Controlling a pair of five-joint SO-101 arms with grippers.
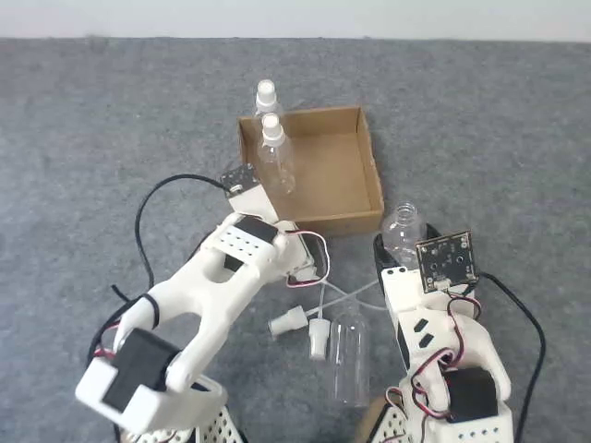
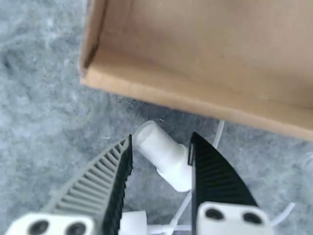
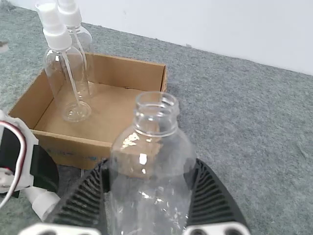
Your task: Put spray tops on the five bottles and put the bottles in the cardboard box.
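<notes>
Your left gripper (image 2: 159,142) is part open around a tilted spray top (image 2: 164,156) just before the cardboard box (image 2: 171,93). Seen from above, the upright open bottle (image 1: 404,231), held in your right gripper (image 3: 150,168), stands at its 3 o'clock.

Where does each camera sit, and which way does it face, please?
High view: fixed above, looking down at the grey table; both arms show.
Left wrist view: on that wrist, facing past its fingers at a white plastic spray top.
Right wrist view: on that wrist, facing past its fingers at a clear uncapped plastic bottle.
All share the brown cardboard box.
</notes>
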